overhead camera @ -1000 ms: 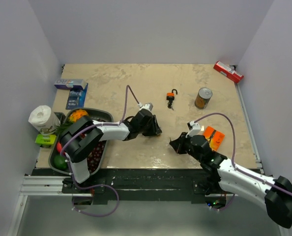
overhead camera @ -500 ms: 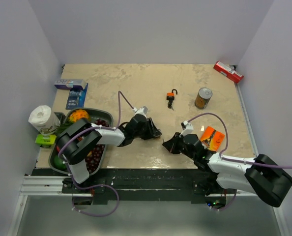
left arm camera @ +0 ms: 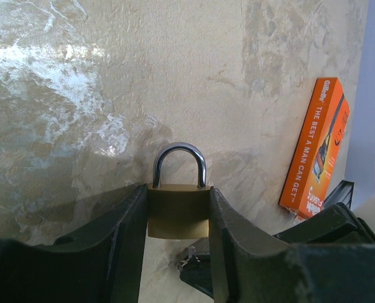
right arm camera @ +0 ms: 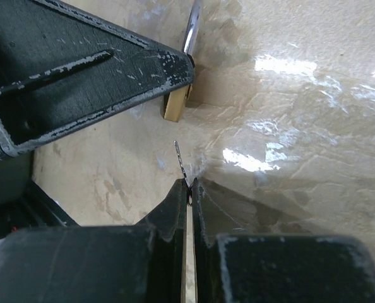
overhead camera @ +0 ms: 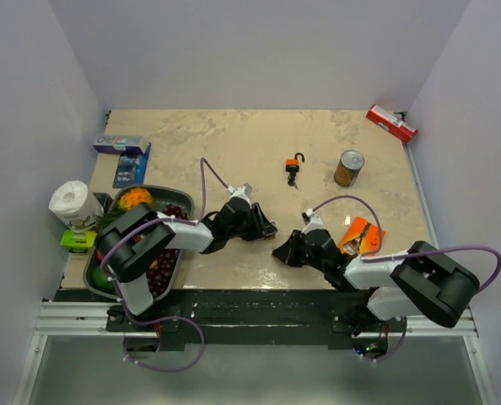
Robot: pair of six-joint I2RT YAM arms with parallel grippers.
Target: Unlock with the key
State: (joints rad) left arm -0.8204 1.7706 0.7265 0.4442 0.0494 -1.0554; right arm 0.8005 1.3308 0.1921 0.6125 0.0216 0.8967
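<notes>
At front-centre of table (overhead camera: 191,135): left gripper (left arm camera: 178,190) clenched on brass padlock (left arm camera: 178,211), 2 fingers (left arm camera: 127,240) squeezing body's sides, shackle (left arm camera: 179,147) shut, sticking out beyond them. Likely held so to brace lock against insertion push and expose its underside. Right gripper (right arm camera: 189,185) pinched tight on key (right arm camera: 180,158); head buried between fingers, thin blade jutting toward padlock's lower corner, near, not touching. Keyway not visible. Judged step: align blade, then insert. Orange padlock (overhead camera: 293,170) sits well apart, mid-table.

Top view high, facing down at table (overhead camera: 234,135); wrist views low, close, opposed, sharing brass padlock (left arm camera: 178,209).
</notes>
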